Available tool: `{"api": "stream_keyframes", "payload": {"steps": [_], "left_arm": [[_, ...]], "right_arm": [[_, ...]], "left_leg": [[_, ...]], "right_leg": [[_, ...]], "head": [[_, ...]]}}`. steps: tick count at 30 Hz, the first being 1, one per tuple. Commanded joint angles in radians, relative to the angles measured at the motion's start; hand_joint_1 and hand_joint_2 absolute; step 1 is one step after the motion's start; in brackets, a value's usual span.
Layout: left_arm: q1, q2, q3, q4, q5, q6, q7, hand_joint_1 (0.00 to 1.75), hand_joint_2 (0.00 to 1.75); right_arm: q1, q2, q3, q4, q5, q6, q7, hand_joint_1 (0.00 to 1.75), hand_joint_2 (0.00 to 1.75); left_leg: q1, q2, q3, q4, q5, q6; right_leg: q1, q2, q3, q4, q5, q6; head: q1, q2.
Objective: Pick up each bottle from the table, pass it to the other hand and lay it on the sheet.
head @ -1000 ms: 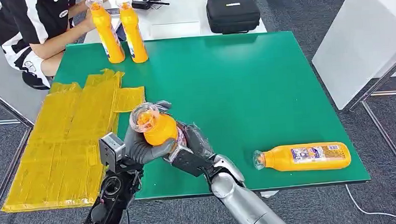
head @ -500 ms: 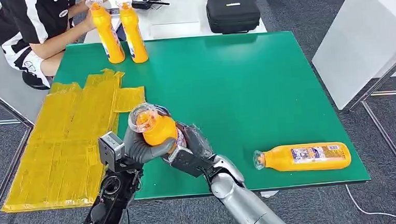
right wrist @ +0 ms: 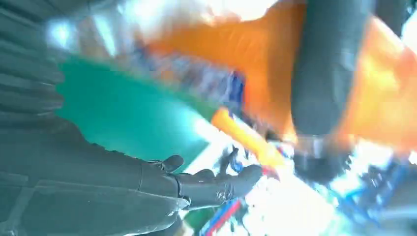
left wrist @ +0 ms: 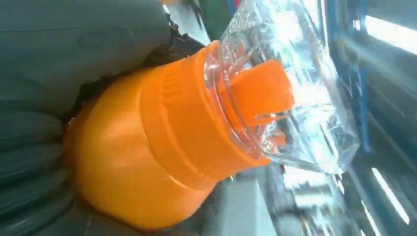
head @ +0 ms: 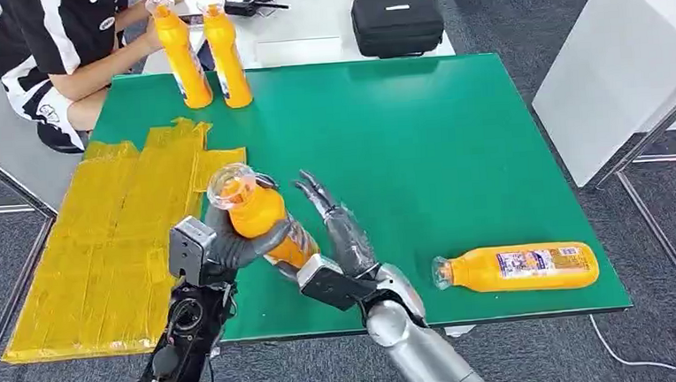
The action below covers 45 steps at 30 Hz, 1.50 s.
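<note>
Left hand (head: 231,242) grips an orange bottle (head: 256,215), clear cap up, above the green table (head: 438,149). Right hand (head: 341,231) beside it, fingers spread, empty. Second bottle (head: 516,269) lies near the table's front edge.

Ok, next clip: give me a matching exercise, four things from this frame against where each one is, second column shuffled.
Things:
1. bottle with clear cap
2. lying bottle
3. yellow sheet
4. black case

Places:
A. white table beyond the green one
B. green table's left part, hanging past its edge
C. held in the left hand
D. green table, near right corner

Pairs: 1-C, 2-D, 3-B, 4-A
</note>
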Motion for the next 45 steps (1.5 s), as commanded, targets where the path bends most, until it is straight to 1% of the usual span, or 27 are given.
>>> {"api": "stream_keyframes", "payload": {"steps": [1,2,3,5,9,12,13,16,17,18,19,21,22,23,24,25,26,29,31,32,35,37,38,39,42,44,45], "left_arm": [[-0.053,0.026,0.058,0.074,-0.087,0.108,-0.010,1.75,1.75],[-0.063,0.029,0.046,0.092,-0.316,0.329,0.011,1.75,1.75],[-0.076,0.036,0.035,0.115,-0.492,0.452,0.058,1.75,1.75],[-0.108,0.038,0.035,0.174,-0.825,0.589,0.193,1.75,1.75],[-0.119,0.037,0.036,0.191,-0.874,0.601,0.211,1.75,1.75],[-0.119,0.037,0.036,0.191,-0.874,0.601,0.211,1.75,1.75],[-0.119,0.037,0.036,0.191,-0.874,0.601,0.211,1.75,1.75],[-0.134,0.038,0.077,0.183,-1.386,0.632,0.411,1.75,1.75],[-0.190,0.166,-0.087,0.211,-1.386,0.632,0.571,1.75,1.75],[-0.312,0.281,-0.375,0.305,-1.386,0.632,0.829,1.75,1.75],[-0.353,0.290,-0.472,0.364,-1.386,0.632,0.904,1.75,1.75],[-0.456,0.285,-0.664,0.547,-1.386,0.574,0.997,1.75,1.75],[-0.466,0.264,-0.654,0.626,-1.386,0.564,0.972,1.75,1.75],[-0.466,0.258,-0.640,0.654,-1.386,0.551,0.957,1.75,1.75],[-0.472,0.243,-0.621,0.722,-1.386,0.533,0.943,1.75,1.75],[-0.476,0.229,-0.594,0.779,-1.386,0.546,0.921,1.75,1.75],[-0.475,0.233,-0.593,0.784,-1.386,0.554,0.921,1.75,1.75],[-0.475,0.233,-0.593,0.784,-1.386,0.554,0.921,1.75,1.75],[-0.475,0.230,-0.592,0.785,-1.386,0.554,0.920,1.75,1.75],[-0.475,0.230,-0.592,0.785,-1.386,0.554,0.920,1.75,1.75],[-0.475,0.230,-0.592,0.785,-1.386,0.554,0.920,1.75,1.75],[-0.471,0.216,-0.536,0.833,-1.386,0.491,0.877,1.75,1.75],[-0.471,0.215,-0.514,0.874,-1.386,0.486,0.856,1.75,1.75],[-0.472,0.209,-0.493,0.915,-1.386,0.463,0.833,1.75,1.75],[-0.474,0.207,-0.462,0.976,-1.386,0.466,0.806,1.75,1.75],[-0.468,0.202,-0.425,1.003,-1.386,0.426,0.767,1.75,1.75],[-0.465,0.203,-0.419,1.015,-1.386,0.422,0.762,1.75,1.75]], "right_arm": [[0.111,-0.105,-0.072,-0.257,0.016,-0.009,0.003,0.00,1.75],[0.124,-0.102,-0.085,-0.276,0.041,-0.033,0.000,0.00,1.75],[0.136,-0.103,-0.095,-0.294,0.046,-0.040,0.002,0.00,1.75],[0.154,-0.104,-0.115,-0.327,0.069,-0.056,0.012,0.00,1.75],[0.154,-0.103,-0.117,-0.331,0.077,-0.058,0.016,0.00,1.75],[0.154,-0.103,-0.117,-0.331,0.077,-0.058,0.016,0.00,1.75],[0.154,-0.103,-0.117,-0.331,0.077,-0.058,0.016,0.00,1.75],[0.144,-0.098,-0.112,-0.316,0.089,-0.062,0.023,0.00,1.75],[0.139,-0.100,-0.106,-0.310,0.090,-0.062,0.023,0.00,1.75],[0.134,-0.106,-0.097,-0.305,0.090,-0.064,0.023,0.00,1.75],[0.134,-0.108,-0.094,-0.303,0.090,-0.067,0.023,0.00,1.75],[0.144,-0.114,-0.094,-0.303,0.088,-0.072,0.021,0.00,1.75],[0.153,-0.116,-0.092,-0.309,0.088,-0.072,0.015,0.00,1.75],[0.155,-0.117,-0.091,-0.312,0.089,-0.072,0.013,0.00,1.75],[0.160,-0.119,-0.091,-0.319,0.091,-0.072,0.010,0.00,1.75],[0.164,-0.119,-0.092,-0.324,0.092,-0.072,0.008,0.00,1.75],[0.164,-0.119,-0.092,-0.326,0.093,-0.072,0.008,0.00,1.75],[0.164,-0.119,-0.092,-0.326,0.093,-0.072,0.008,0.00,1.75],[0.162,-0.119,-0.092,-0.326,0.093,-0.071,0.008,0.00,1.75],[0.162,-0.119,-0.092,-0.326,0.093,-0.071,0.008,0.00,1.75],[0.162,-0.119,-0.092,-0.326,0.093,-0.071,0.008,0.00,1.75],[0.166,-0.119,-0.095,-0.330,0.094,-0.071,0.007,0.00,1.75],[0.171,-0.118,-0.097,-0.333,0.096,-0.069,0.005,0.00,1.75],[0.175,-0.117,-0.099,-0.336,0.098,-0.067,0.004,0.00,1.75],[0.181,-0.113,-0.107,-0.338,0.103,-0.056,0.003,0.00,1.75],[0.180,-0.112,-0.107,-0.336,0.107,-0.054,0.003,0.00,1.75],[0.179,-0.113,-0.107,-0.333,0.109,-0.052,0.005,0.00,1.75]], "left_leg": [[0.000,-0.003,0.005,0.000,-0.002,-0.002],[0.001,-0.002,0.009,0.001,-0.004,-0.003],[0.000,-0.001,0.002,-0.001,-0.001,-0.002],[0.000,-0.003,0.004,0.000,-0.002,-0.002],[0.000,-0.002,0.003,-0.001,-0.001,-0.002],[0.001,0.000,0.014,0.002,-0.007,-0.005],[0.000,0.001,0.004,0.000,-0.002,-0.002],[0.001,0.001,0.007,0.000,-0.003,-0.003],[0.001,0.001,0.009,0.000,-0.004,-0.004],[0.001,0.002,0.010,0.001,-0.005,-0.004],[0.001,-0.001,0.002,0.000,-0.001,-0.003],[0.001,-0.007,0.006,0.001,-0.002,-0.004],[0.002,-0.011,0.003,0.000,0.000,-0.003],[0.001,-0.005,0.003,-0.001,0.001,-0.003],[0.001,-0.004,0.008,-0.002,0.000,-0.004],[0.000,-0.001,0.006,-0.002,0.000,-0.003],[0.000,-0.001,0.009,-0.003,-0.001,-0.004],[0.001,0.003,0.005,0.000,-0.001,-0.003],[0.001,0.006,0.007,0.001,-0.003,-0.004],[0.001,0.006,0.010,0.001,-0.004,-0.005],[0.001,0.004,0.005,0.000,-0.001,-0.004],[0.002,0.003,0.011,0.002,-0.004,-0.006],[0.001,0.004,0.003,0.000,-0.001,-0.004],[0.001,0.005,0.008,0.001,-0.003,-0.005],[0.001,0.004,0.003,0.000,-0.001,-0.004],[0.001,0.005,0.009,0.001,-0.004,-0.006],[0.001,0.005,0.004,0.000,-0.001,-0.005]], "right_leg": [[0.000,-0.002,0.006,0.000,-0.003,0.000],[0.000,-0.001,0.011,0.000,-0.005,0.000],[0.000,-0.001,0.003,0.000,-0.001,0.000],[0.000,-0.003,0.005,0.000,-0.002,0.000],[0.000,-0.002,0.004,-0.001,-0.001,0.000],[0.001,0.001,0.015,0.001,-0.007,-0.001],[0.000,0.001,0.005,0.000,-0.001,0.000],[0.000,0.001,0.008,0.000,-0.003,0.000],[0.000,0.002,0.009,0.000,-0.004,-0.001],[0.001,0.002,0.010,0.000,-0.004,-0.001],[0.001,-0.001,0.003,0.000,-0.001,-0.001],[0.001,-0.007,0.008,0.002,-0.005,-0.001],[0.001,-0.011,0.005,0.001,-0.003,-0.001],[0.000,-0.006,0.002,-0.001,-0.001,-0.001],[0.000,-0.004,0.006,-0.001,-0.002,-0.001],[0.000,-0.001,0.006,-0.001,-0.001,-0.001],[0.000,0.000,0.010,-0.002,-0.002,-0.001],[0.001,0.003,0.005,0.000,0.000,-0.001],[0.001,0.008,0.006,0.000,-0.001,-0.001],[0.001,0.008,0.009,0.001,-0.003,-0.001],[0.001,0.005,0.004,0.000,-0.001,-0.001],[0.001,0.005,0.010,0.001,-0.004,-0.001],[0.001,0.006,0.002,0.000,0.000,-0.001],[0.001,0.008,0.007,0.000,-0.002,-0.001],[0.001,0.007,0.002,0.000,0.000,-0.001],[0.001,0.008,0.008,0.000,-0.002,-0.001],[0.001,0.007,0.003,0.000,0.000,-0.001]], "head": [[0.000,0.000],[0.000,0.000],[0.000,0.000],[0.000,0.000],[0.000,0.000],[0.000,0.000],[0.000,0.000],[0.000,0.000],[0.000,0.000],[0.000,0.000],[0.000,0.000],[0.000,0.000],[0.001,0.000],[0.000,0.000],[-0.001,0.000],[-0.001,0.000],[0.000,0.000],[0.000,0.000],[0.000,0.000],[0.000,0.000],[0.000,0.000],[0.000,0.000],[0.000,0.000],[0.000,0.000],[0.000,0.000],[0.000,0.000],[0.000,0.000]]}}
